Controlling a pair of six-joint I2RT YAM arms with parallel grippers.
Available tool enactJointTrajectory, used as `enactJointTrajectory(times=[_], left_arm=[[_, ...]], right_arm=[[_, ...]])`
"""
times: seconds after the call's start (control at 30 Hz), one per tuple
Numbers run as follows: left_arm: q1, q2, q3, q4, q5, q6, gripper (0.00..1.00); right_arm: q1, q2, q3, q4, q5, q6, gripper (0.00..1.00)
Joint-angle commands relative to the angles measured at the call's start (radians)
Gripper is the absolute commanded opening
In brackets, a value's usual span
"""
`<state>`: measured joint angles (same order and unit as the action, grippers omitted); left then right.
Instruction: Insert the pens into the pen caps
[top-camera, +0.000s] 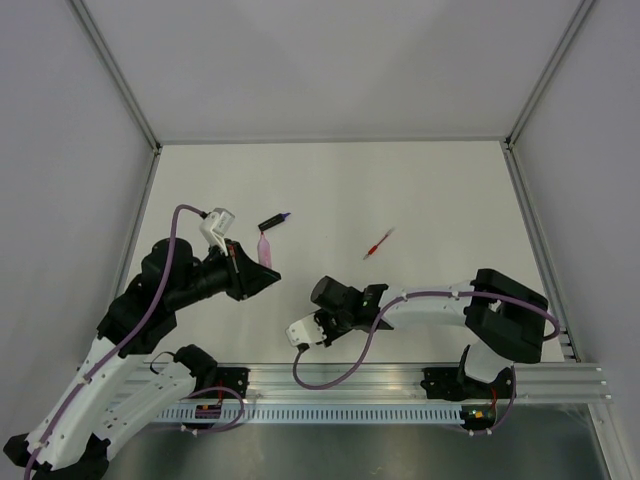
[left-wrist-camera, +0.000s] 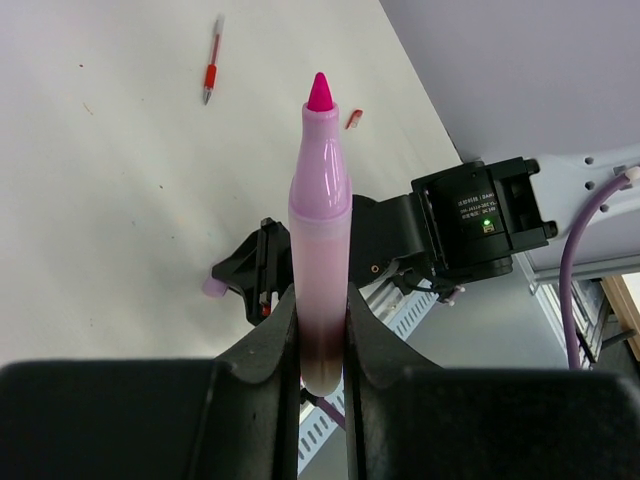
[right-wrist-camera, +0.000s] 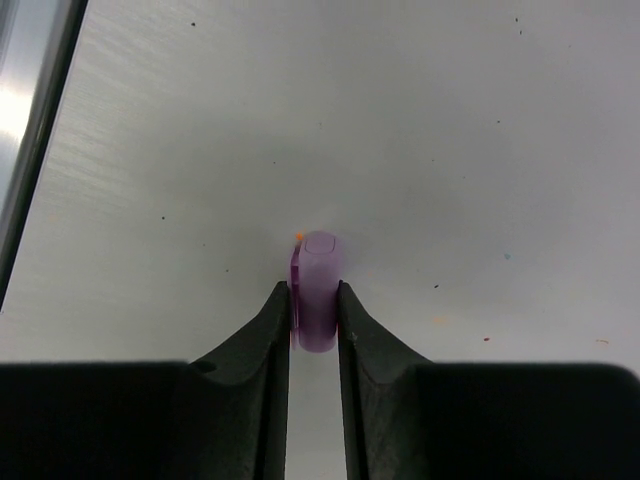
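Observation:
My left gripper is shut on the pale pink pen, gripping its rear end, with the bare magenta tip pointing away from the wrist. My right gripper is shut on the pink cap, held just over the white table. The cap also shows in the left wrist view, left of and below the pen tip. The red pen lies mid-table. The red cap lies near it. The dark purple-black pen lies behind the left gripper. No purple cap is in view.
The white table is walled by grey panels at the back and both sides. The aluminium rail with the arm bases runs along the near edge. Purple cables loop off both arms.

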<state>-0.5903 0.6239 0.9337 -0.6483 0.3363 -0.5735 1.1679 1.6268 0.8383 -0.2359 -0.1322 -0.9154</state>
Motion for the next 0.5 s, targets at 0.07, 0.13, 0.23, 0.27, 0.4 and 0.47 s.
enactJointTrajectory(times=[0.07,0.13,0.23,0.27,0.4,0.47], left_arm=[[0.001,0.013,-0.006,0.042,-0.069,-0.011,0.02],[0.001,0.019,-0.013,0.044,-0.092,-0.006,0.02],[0.001,0.03,-0.035,0.058,-0.125,0.003,0.02],[0.001,0.034,-0.039,0.062,-0.134,0.004,0.02],[0.001,0.057,-0.068,0.096,-0.151,0.0,0.02],[0.003,0.057,-0.088,0.119,-0.158,-0.009,0.02]], right_arm=[[0.001,0.045,0.054,-0.057,-0.064,0.053,0.0],[-0.005,0.053,0.076,-0.08,-0.064,0.082,0.0],[-0.022,0.047,0.09,-0.088,-0.089,0.179,0.0],[-0.03,0.029,0.087,-0.077,-0.092,0.202,0.0],[-0.065,-0.062,0.012,0.012,-0.106,0.346,0.0],[-0.091,-0.123,-0.039,0.082,-0.066,0.412,0.0]])
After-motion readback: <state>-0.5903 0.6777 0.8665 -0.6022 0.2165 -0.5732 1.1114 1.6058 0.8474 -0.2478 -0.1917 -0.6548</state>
